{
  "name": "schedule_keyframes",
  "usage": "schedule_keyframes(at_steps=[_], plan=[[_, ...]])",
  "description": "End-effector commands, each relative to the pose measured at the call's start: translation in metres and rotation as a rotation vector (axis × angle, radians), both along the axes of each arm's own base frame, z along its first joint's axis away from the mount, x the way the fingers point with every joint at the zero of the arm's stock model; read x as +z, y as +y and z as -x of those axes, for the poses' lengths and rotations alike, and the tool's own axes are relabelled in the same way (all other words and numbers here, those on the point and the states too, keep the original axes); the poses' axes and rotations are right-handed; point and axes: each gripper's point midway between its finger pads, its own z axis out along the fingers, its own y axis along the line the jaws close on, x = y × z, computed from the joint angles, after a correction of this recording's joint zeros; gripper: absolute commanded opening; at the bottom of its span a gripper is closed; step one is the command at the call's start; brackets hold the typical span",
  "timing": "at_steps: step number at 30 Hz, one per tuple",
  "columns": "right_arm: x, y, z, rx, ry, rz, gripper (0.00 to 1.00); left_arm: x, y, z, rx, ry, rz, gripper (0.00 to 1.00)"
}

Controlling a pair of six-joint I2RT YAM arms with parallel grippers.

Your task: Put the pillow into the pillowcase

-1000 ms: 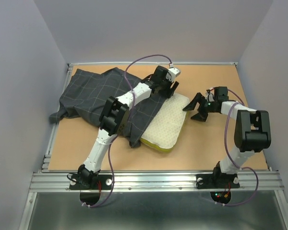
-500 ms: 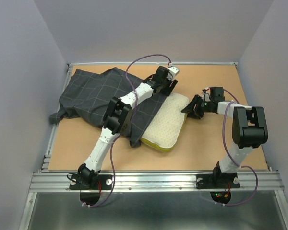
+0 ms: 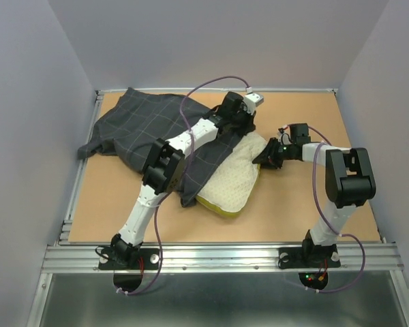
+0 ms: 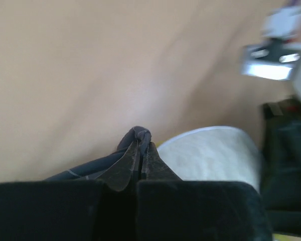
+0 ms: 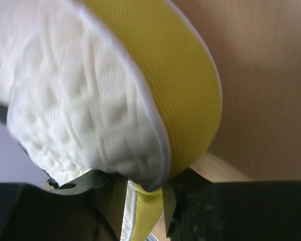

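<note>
Both end effectors have material in them. My left end effector is pressed together on a small peak of the pillowcase. The dark checked cloth is bunched between its tips, at the far side of the table just beyond the pillow's far corner. My right end effector pinches the pillow by its yellow edge band, and in the wrist view that corner curls up over the jaws.

Outward from there, the pillow lies diagonally mid-table with the case draped over its left side. I cannot tell whether that side is inside the case or merely under it. The rest of the case is heaped toward the far left.

I judge the step to be opening the mouth and feeding this corner in. The left pinch should hold one layer only, and the wrist view does not show whether it has one or both. Two layers would hold the mouth shut, so I'd raise the left gently and look for a gap before pushing. The right grip has little more than the band, so I'd move it slowly and low, steering the corner under the raised hem.
</note>
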Motion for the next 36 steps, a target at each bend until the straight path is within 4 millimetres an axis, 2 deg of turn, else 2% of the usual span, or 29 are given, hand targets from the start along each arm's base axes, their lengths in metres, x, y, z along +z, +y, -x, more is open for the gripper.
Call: schedule_keyframes(at_steps=[1,2,4,5,7,8,9,11,12,15,16,18,19,20,21,24,25,26,27,29,30,32,33,35,36], plan=[[0.024,0.009,-0.029,0.011,-0.124,-0.020,0.34,0.189,-0.092,0.131,-0.376,-0.112,0.442,0.00],[0.029,0.009,-0.027,0.012,-0.131,-0.027,0.34,0.194,-0.095,0.149,-0.401,-0.113,0.451,0.00],[0.031,0.005,-0.023,-0.008,-0.132,-0.021,0.34,0.202,-0.095,0.155,-0.396,-0.131,0.482,0.00],[0.030,0.004,-0.020,-0.009,-0.132,-0.015,0.34,0.193,-0.090,0.161,-0.389,-0.086,0.486,0.00],[0.034,0.001,-0.018,-0.004,-0.144,-0.024,0.34,0.184,-0.084,0.159,-0.366,-0.065,0.468,0.01],[0.033,0.000,-0.017,-0.003,-0.143,-0.024,0.34,0.174,-0.080,0.158,-0.362,-0.052,0.446,0.09],[0.036,-0.002,-0.017,-0.002,-0.154,-0.024,0.34,0.169,-0.073,0.151,-0.336,-0.049,0.428,0.27],[0.038,-0.004,-0.016,0.007,-0.170,-0.022,0.34,0.163,-0.058,0.144,-0.304,-0.042,0.397,0.33],[0.040,-0.005,-0.013,0.008,-0.177,-0.022,0.33,0.160,-0.045,0.129,-0.255,-0.060,0.368,0.34],[0.042,-0.008,-0.005,0.029,-0.183,-0.022,0.26,0.159,-0.017,0.100,-0.144,-0.101,0.304,0.37],[0.041,-0.009,0.000,0.038,-0.181,-0.018,0.24,0.157,-0.004,0.087,-0.101,-0.131,0.278,0.48],[0.043,-0.011,0.008,0.069,-0.194,0.005,0.20,0.155,0.028,0.063,-0.010,-0.185,0.224,0.60],[0.043,-0.012,0.010,0.077,-0.198,0.015,0.20,0.153,0.040,0.055,-0.008,-0.238,0.180,0.61],[0.044,-0.013,0.014,0.091,-0.209,0.032,0.20,0.149,0.063,0.038,0.038,-0.259,0.145,0.61],[0.043,-0.014,0.016,0.099,-0.209,0.041,0.19,0.146,0.076,0.026,0.070,-0.290,0.109,0.63],[0.041,-0.016,0.020,0.108,-0.210,0.064,0.19,0.116,0.135,-0.024,0.186,-0.348,-0.092,0.63],[0.041,-0.017,0.020,0.110,-0.215,0.069,0.19,0.093,0.156,-0.034,0.180,-0.346,-0.229,0.60],[0.042,-0.018,0.019,0.112,-0.222,0.073,0.19,0.078,0.167,-0.036,0.159,-0.337,-0.297,0.58],[0.042,-0.018,0.019,0.114,-0.219,0.075,0.18,0.062,0.177,-0.035,0.115,-0.315,-0.346,0.53],[0.039,-0.021,0.020,0.138,-0.219,0.090,0.18,0.014,0.192,-0.003,-0.018,-0.204,-0.462,0.51],[0.037,-0.023,0.023,0.144,-0.191,0.097,0.18,0.000,0.192,0.014,-0.119,-0.186,-0.484,0.50],[0.031,-0.026,0.028,0.175,-0.190,0.125,0.18,-0.034,0.196,0.065,-0.214,-0.056,-0.520,0.48],[0.028,-0.030,0.033,0.176,-0.168,0.129,0.19,-0.042,0.190,0.088,-0.280,-0.014,-0.496,0.47],[0.027,-0.041,0.032,0.169,-0.177,0.154,0.21,-0.042,0.170,0.136,-0.374,0.026,-0.470,0.46],[0.029,-0.045,0.030,0.163,-0.179,0.160,0.23,-0.053,0.166,0.166,-0.413,0.091,-0.445,0.47]])
